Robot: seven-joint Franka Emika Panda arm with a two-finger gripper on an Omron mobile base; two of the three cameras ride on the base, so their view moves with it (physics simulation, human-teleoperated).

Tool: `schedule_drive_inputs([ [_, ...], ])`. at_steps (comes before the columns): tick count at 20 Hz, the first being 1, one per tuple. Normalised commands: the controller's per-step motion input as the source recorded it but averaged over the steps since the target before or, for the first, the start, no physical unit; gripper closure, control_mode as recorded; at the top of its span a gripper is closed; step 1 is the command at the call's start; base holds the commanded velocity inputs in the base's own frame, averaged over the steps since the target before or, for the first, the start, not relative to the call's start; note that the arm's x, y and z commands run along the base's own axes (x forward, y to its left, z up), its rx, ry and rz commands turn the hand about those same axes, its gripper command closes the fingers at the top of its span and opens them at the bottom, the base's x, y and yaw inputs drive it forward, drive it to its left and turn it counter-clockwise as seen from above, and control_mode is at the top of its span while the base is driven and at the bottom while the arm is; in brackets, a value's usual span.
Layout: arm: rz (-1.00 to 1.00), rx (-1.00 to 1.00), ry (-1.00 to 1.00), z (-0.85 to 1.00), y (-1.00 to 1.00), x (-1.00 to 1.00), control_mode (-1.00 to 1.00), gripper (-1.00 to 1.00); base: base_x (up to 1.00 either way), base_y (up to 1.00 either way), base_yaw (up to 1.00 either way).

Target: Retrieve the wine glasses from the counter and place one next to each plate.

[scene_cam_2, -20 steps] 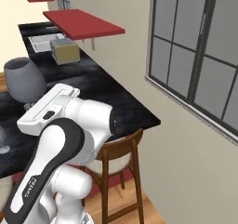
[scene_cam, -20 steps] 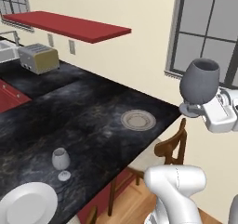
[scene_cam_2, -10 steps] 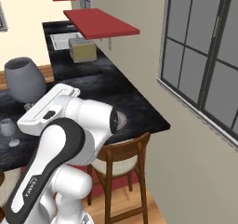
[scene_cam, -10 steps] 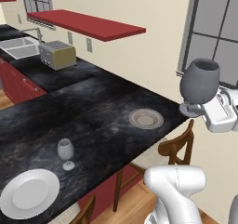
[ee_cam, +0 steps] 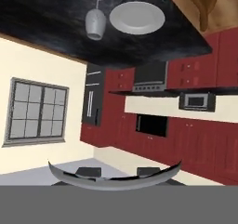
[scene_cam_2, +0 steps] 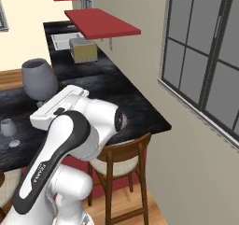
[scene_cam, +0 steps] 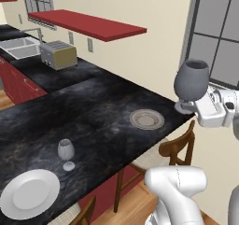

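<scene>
**Glass held aloft off the counter's end**

The white arm rises from the base and bends forward, its hand carried high beyond the near end of the counter (scene_cam: 93,107). The gripper (scene_cam: 189,108) is clenched on the stem of one wine glass (scene_cam: 191,81), which stands upright above the hand, bowl uppermost; the right base view shows the same held glass (scene_cam_2: 39,80) over the arm's forearm. In the hand view the finger tips (ee_cam: 88,172) sit at the bottom with the curved rim of the glass's foot across them.

The second wine glass (scene_cam: 66,152) stands upright on the black stone, near the white plate (scene_cam: 29,193), which lies close to the counter's near edge. The greyish plate (scene_cam: 146,119) lies well apart from them, near the corner where the counter ends, with bare stone around it on every side. A wooden chair (scene_cam: 177,147) is tucked under that corner, just below the held glass.

Farther along stand a toaster (scene_cam: 58,54) and a sink (scene_cam: 18,46), under a red shelf (scene_cam: 88,24). No readable writing appears on anything but the arm, which bears the name FRANKA.
</scene>
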Motion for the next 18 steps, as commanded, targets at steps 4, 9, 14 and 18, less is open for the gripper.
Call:
schedule_drive_inputs([
  [4, -0.23, 0.0, 0.02, -0.57, -0.26, 0.8, -1.0, 1.0, 0.0, 0.0, 0.0],
  [9, -0.22, -0.03, -0.06, -0.49, -0.27, 0.74, -1.0, 1.0, 0.0, 0.0, 0.0],
  [14, -0.04, 0.0, 0.0, -0.29, -0.5, 0.69, -1.0, 1.0, 0.0, 0.0, 0.0],
  [18, 0.0, 0.0, 0.0, -0.29, -0.63, 0.7, -1.0, 1.0, 0.0, 0.0, 0.0],
])
